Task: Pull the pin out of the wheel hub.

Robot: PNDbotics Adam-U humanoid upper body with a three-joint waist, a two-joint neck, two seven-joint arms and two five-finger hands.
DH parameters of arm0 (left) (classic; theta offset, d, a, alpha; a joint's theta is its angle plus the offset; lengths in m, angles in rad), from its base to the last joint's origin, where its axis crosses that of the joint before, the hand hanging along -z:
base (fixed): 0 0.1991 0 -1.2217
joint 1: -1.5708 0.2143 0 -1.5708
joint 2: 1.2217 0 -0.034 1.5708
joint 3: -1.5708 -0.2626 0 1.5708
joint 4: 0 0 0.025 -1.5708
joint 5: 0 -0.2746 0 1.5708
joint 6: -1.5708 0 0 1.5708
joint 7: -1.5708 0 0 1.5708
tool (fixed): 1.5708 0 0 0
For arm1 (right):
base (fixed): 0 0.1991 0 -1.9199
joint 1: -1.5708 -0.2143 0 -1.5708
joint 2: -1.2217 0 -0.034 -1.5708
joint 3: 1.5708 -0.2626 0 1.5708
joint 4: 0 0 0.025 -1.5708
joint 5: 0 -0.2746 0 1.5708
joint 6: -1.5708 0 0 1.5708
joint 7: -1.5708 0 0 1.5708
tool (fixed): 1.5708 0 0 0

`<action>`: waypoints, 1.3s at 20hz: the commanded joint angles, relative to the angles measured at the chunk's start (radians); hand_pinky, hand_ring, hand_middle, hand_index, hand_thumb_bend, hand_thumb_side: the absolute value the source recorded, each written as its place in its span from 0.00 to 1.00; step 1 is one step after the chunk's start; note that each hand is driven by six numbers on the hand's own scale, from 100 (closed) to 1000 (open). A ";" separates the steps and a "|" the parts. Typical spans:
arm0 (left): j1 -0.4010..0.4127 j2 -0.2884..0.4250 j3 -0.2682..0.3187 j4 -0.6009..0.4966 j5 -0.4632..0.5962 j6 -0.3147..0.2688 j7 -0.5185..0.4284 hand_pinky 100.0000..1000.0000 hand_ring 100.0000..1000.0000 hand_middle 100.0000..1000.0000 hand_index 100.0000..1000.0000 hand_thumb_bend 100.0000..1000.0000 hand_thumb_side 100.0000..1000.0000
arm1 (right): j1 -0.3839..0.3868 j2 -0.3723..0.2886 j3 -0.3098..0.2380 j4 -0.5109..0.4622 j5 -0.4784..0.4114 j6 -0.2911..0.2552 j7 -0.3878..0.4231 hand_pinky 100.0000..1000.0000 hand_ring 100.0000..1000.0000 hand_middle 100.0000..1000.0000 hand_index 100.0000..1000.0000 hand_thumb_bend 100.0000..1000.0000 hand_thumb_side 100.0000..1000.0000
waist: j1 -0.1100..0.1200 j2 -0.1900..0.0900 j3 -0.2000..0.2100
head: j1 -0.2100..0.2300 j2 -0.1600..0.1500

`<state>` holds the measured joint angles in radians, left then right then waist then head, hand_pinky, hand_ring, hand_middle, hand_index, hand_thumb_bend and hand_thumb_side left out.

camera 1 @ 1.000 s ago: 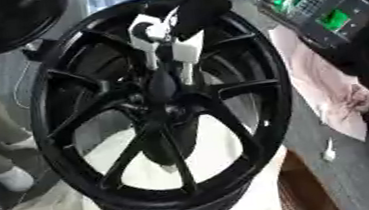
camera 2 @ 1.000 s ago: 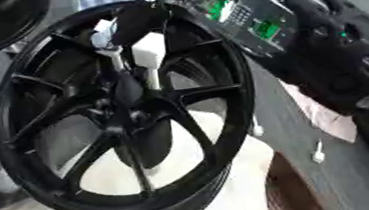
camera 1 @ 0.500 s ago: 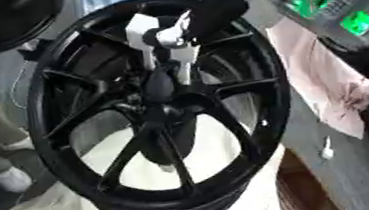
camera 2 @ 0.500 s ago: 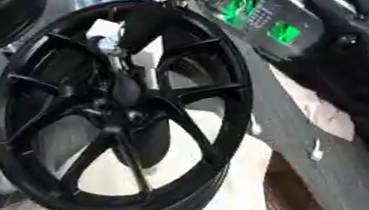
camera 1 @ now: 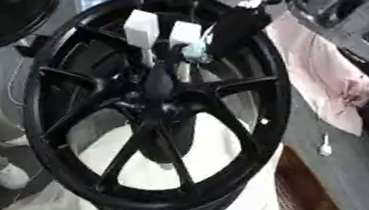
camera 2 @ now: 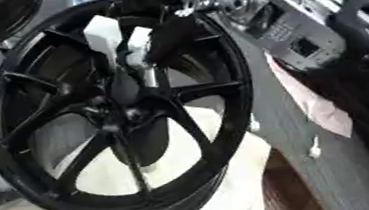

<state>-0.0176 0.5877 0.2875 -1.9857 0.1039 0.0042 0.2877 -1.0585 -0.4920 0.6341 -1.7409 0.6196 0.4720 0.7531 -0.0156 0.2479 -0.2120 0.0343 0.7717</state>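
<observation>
wheel hub [camera 1: 162, 104]: black multi-spoke rim, tilted, fills most of both views; sits on pale cloth [camera 1: 132, 148] showing through the spokes.
hub centre [camera 2: 123, 115]: dark boss where spokes meet, roughly mid-frame.
pin [camera 1: 185, 69]: short greyish stub, just above hub centre, under the white-tipped fingers; blurred, cannot tell if seated in or clear of the hub.
right hand [camera 1: 206, 34]: reaches in from upper right, over the rim's upper half; black with white pads.
fingers [camera 1: 140, 26]: angled down toward the pin, appear closed around its top; contact too blurred to confirm.
right forearm [camera 2: 294, 38]: silver and black, runs up to the right corner, above the rim's edge.
left hand: unseen in either view.
pink cloth [camera 1: 325, 74]: lies on grey floor right of the rim.
second black rim [camera 1: 1, 18]: upper left corner, partly cropped.
</observation>
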 commanded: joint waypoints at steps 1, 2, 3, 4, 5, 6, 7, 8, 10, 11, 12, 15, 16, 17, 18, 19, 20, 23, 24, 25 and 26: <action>-0.003 0.019 0.014 -0.014 -0.007 0.002 0.000 0.52 0.47 0.48 0.70 0.22 0.61 | -0.005 -0.023 -0.019 0.001 0.014 0.030 0.028 0.80 0.82 0.77 0.86 0.35 0.53 | 0.001 -0.009 -0.001 | 0.007 -0.002; -0.003 0.019 0.014 -0.014 -0.007 0.002 0.000 0.52 0.47 0.48 0.70 0.22 0.61 | -0.002 -0.022 -0.019 0.005 0.018 0.029 0.025 0.80 0.83 0.77 0.86 0.35 0.53 | 0.001 -0.007 0.000 | 0.007 -0.002; -0.003 0.018 0.015 -0.014 -0.007 0.003 0.000 0.52 0.47 0.48 0.70 0.22 0.61 | 0.002 -0.021 -0.019 0.010 0.022 0.029 0.021 0.80 0.83 0.77 0.86 0.35 0.53 | 0.001 -0.005 0.000 | 0.007 -0.002; -0.003 0.017 0.015 -0.014 -0.007 0.003 0.000 0.52 0.47 0.48 0.70 0.22 0.61 | 0.005 -0.019 -0.019 0.015 0.026 0.028 0.017 0.80 0.83 0.78 0.86 0.35 0.53 | 0.001 -0.003 0.001 | 0.007 -0.002; -0.003 0.017 0.015 -0.014 -0.008 0.004 0.000 0.52 0.47 0.48 0.70 0.21 0.61 | 0.008 -0.018 -0.021 0.022 0.031 0.028 0.012 0.80 0.83 0.78 0.87 0.35 0.52 | 0.002 0.000 0.002 | 0.006 -0.002; -0.003 0.016 0.016 -0.014 -0.008 0.004 0.001 0.53 0.47 0.48 0.69 0.21 0.61 | 0.010 -0.016 -0.022 0.028 0.036 0.028 0.006 0.80 0.83 0.78 0.87 0.35 0.52 | 0.003 0.002 0.003 | 0.005 -0.002; -0.003 0.016 0.016 -0.014 -0.008 0.005 0.001 0.53 0.47 0.48 0.69 0.21 0.61 | 0.011 -0.014 -0.023 0.035 0.040 0.027 -0.001 0.80 0.83 0.78 0.87 0.35 0.52 | 0.003 0.005 0.004 | 0.004 -0.002; -0.003 0.015 0.016 -0.014 -0.009 0.006 0.001 0.53 0.47 0.48 0.69 0.21 0.61 | 0.012 -0.013 -0.024 0.041 0.042 0.027 -0.007 0.80 0.83 0.78 0.87 0.35 0.51 | 0.004 0.008 0.005 | 0.003 -0.002; -0.003 0.014 0.017 -0.014 -0.009 0.009 0.001 0.53 0.47 0.48 0.69 0.21 0.62 | 0.014 -0.011 -0.028 0.050 0.048 0.027 -0.020 0.80 0.83 0.78 0.87 0.36 0.51 | 0.005 0.014 0.006 | 0.002 -0.002; -0.003 0.013 0.017 -0.014 -0.010 0.010 0.001 0.53 0.47 0.48 0.69 0.21 0.62 | 0.015 -0.011 -0.030 0.055 0.050 0.029 -0.027 0.80 0.83 0.78 0.87 0.36 0.50 | 0.006 0.018 0.006 | 0.001 -0.002; -0.002 0.013 0.018 -0.014 -0.011 0.011 0.002 0.53 0.47 0.48 0.69 0.21 0.62 | 0.015 -0.010 -0.032 0.058 0.052 0.030 -0.035 0.80 0.83 0.78 0.87 0.36 0.50 | 0.006 0.021 0.006 | 0.001 -0.002; -0.001 0.011 0.019 -0.014 -0.012 0.014 0.003 0.53 0.47 0.48 0.69 0.21 0.62 | 0.015 -0.010 -0.042 0.061 0.057 0.037 -0.061 0.79 0.82 0.77 0.87 0.36 0.49 | 0.008 0.029 0.006 | 0.000 -0.002; 0.000 0.011 0.020 -0.014 -0.013 0.015 0.003 0.53 0.47 0.48 0.69 0.21 0.62 | 0.015 -0.010 -0.044 0.061 0.057 0.041 -0.069 0.79 0.82 0.77 0.86 0.36 0.49 | 0.008 0.032 0.006 | -0.001 -0.002; 0.000 0.010 0.020 -0.014 -0.014 0.016 0.003 0.53 0.47 0.48 0.69 0.21 0.62 | 0.015 -0.010 -0.046 0.062 0.055 0.045 -0.076 0.79 0.82 0.77 0.86 0.35 0.49 | 0.009 0.035 0.005 | -0.002 -0.002; 0.001 0.010 0.020 -0.014 -0.015 0.016 0.003 0.53 0.47 0.48 0.69 0.21 0.62 | 0.015 -0.009 -0.047 0.063 0.053 0.050 -0.082 0.79 0.82 0.77 0.86 0.35 0.49 | 0.009 0.037 0.006 | -0.003 -0.002; 0.001 0.010 0.020 -0.014 -0.016 0.017 0.004 0.53 0.47 0.48 0.69 0.20 0.62 | 0.016 -0.009 -0.048 0.064 0.050 0.053 -0.087 0.78 0.82 0.77 0.86 0.35 0.50 | 0.010 0.039 0.006 | -0.004 -0.002; 0.000 0.010 0.020 -0.014 -0.016 0.018 0.004 0.53 0.47 0.48 0.69 0.20 0.62 | 0.016 -0.008 -0.048 0.066 0.046 0.057 -0.092 0.78 0.82 0.77 0.86 0.34 0.51 | 0.010 0.042 0.006 | -0.005 -0.002; 0.000 0.010 0.020 -0.014 -0.019 0.019 0.005 0.53 0.47 0.48 0.69 0.20 0.62 | 0.017 -0.004 -0.044 0.075 0.023 0.070 -0.097 0.77 0.81 0.76 0.86 0.33 0.52 | 0.011 0.048 0.008 | -0.010 -0.004; -0.001 0.010 0.020 -0.014 -0.020 0.019 0.005 0.53 0.47 0.48 0.69 0.20 0.63 | 0.017 -0.002 -0.043 0.079 0.011 0.076 -0.097 0.77 0.81 0.76 0.86 0.33 0.52 | 0.011 0.050 0.009 | -0.011 -0.006; -0.001 0.010 0.020 -0.014 -0.021 0.020 0.005 0.53 0.47 0.48 0.69 0.20 0.63 | 0.016 -0.001 -0.041 0.082 0.000 0.083 -0.098 0.77 0.81 0.75 0.85 0.33 0.53 | 0.011 0.052 0.010 | -0.012 -0.007; -0.001 0.010 0.020 -0.014 -0.022 0.020 0.006 0.53 0.47 0.48 0.69 0.20 0.63 | 0.015 0.001 -0.040 0.085 -0.010 0.089 -0.101 0.77 0.81 0.75 0.85 0.32 0.53 | 0.010 0.053 0.011 | -0.013 -0.008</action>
<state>-0.0169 0.5801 0.2933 -1.9857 0.0856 0.0226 0.2908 -1.0282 -0.4837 0.6045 -1.6547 0.6253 0.5397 0.6446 -0.0082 0.3165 -0.2027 0.0244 0.7715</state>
